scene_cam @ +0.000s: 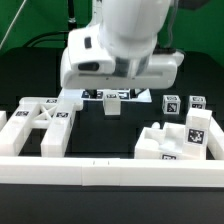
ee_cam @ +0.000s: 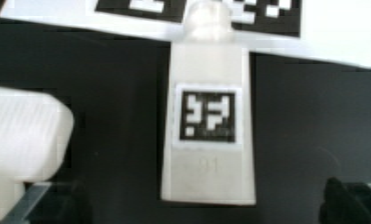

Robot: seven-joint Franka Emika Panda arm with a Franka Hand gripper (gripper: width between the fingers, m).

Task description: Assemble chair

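A long white chair block with a square tag (ee_cam: 208, 118) lies on the black table, one end against the marker board (ee_cam: 93, 22). My gripper (ee_cam: 203, 205) is open, with one dark fingertip (ee_cam: 45, 205) on each side of the block's near end, not touching it. In the exterior view the gripper (scene_cam: 113, 97) hangs low over this block (scene_cam: 113, 106) at the table's middle. The X-braced frame (scene_cam: 40, 126) lies at the exterior view's left. Notched blocks (scene_cam: 185, 140) stand at its right.
Two small tagged cubes (scene_cam: 172, 103) sit at the back right of the exterior view. A long low white border rail (scene_cam: 100, 172) runs along the front. A rounded white part (ee_cam: 22, 130) lies close beside the block in the wrist view.
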